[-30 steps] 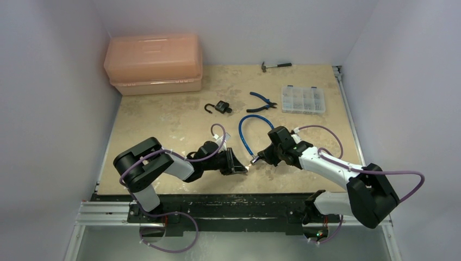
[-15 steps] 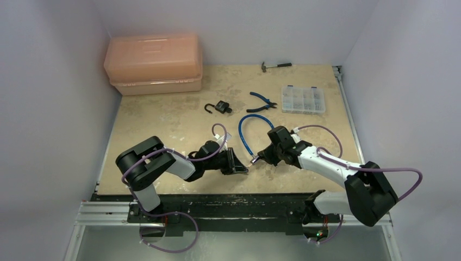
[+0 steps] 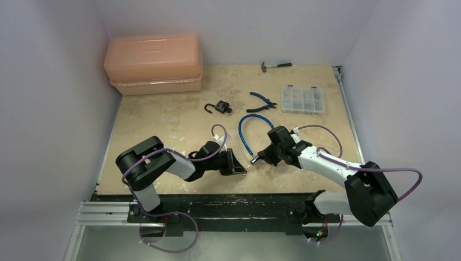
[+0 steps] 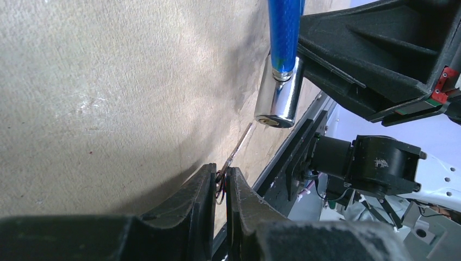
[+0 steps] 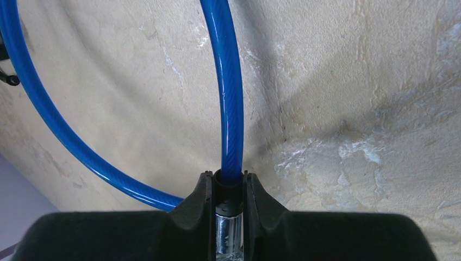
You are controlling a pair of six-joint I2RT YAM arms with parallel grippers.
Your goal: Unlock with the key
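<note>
Where the two arms meet over the near middle of the bench (image 3: 163,125), the left end effector (image 4: 219,180) pinches the key (image 4: 237,151) by its dark head. Its fingers (image 4: 200,191) are pressed almost together, so that the thin metal blade projects beyond them, slanting up and to the right in the left wrist view. The blade tip lies just beside the open face of the metal end (image 4: 277,95) of the cable (image 5: 228,98); whether the two touch cannot be told. The right end effector (image 5: 227,190) clamps that shiny cylindrical end between narrowly set jaws. The blue cable leaves the clamp and curves in an arch above the bench. Farther back, well apart from both end effectors, a black padlock (image 3: 222,107) lies with its shackle swung open. Blue-handled pliers (image 3: 262,101) lie near it on the right, and a clear organiser (image 3: 303,99) stands beyond them. A hammer (image 3: 276,66) rests at the far edge, and an orange toolbox (image 3: 154,63) occupies the far left corner.
</note>
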